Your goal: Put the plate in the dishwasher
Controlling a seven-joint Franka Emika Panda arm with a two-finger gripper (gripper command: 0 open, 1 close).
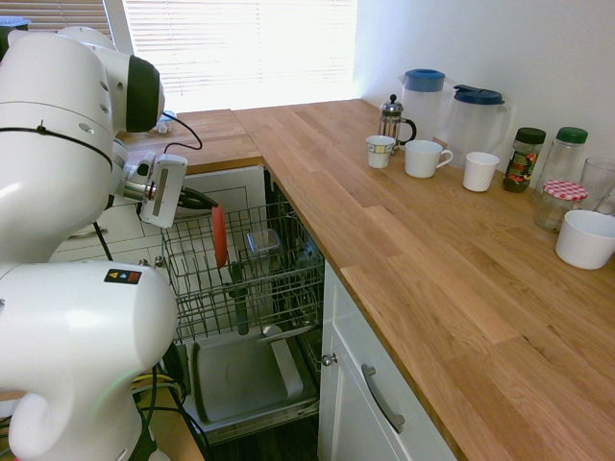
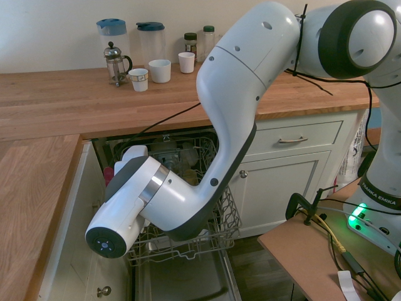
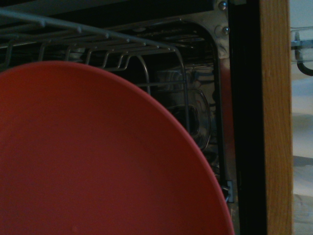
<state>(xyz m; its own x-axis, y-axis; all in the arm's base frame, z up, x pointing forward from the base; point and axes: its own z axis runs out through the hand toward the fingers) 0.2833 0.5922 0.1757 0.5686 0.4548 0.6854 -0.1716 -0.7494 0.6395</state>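
The coral-red plate [image 1: 219,236] stands on edge, upright, over the pulled-out grey wire rack [image 1: 279,288] of the open dishwasher, whose grey inner door panel [image 1: 240,379] lies below. My gripper [image 1: 204,202] comes in from the left and is shut on the plate's upper rim. In the wrist view the plate [image 3: 98,156] fills the lower left, with the rack wires [image 3: 122,54] and the dark dishwasher interior behind it. The second exterior view shows only a red sliver of the plate [image 2: 108,176] behind my arm, and the gripper is hidden there.
A clear container [image 1: 261,245] sits in the rack. On the wooden counter [image 1: 404,250] stand white mugs [image 1: 424,158], a French press [image 1: 391,119], two jugs [image 1: 475,120], jars and a white bowl [image 1: 585,237]. White cupboard fronts with metal handles [image 1: 381,396] flank the dishwasher.
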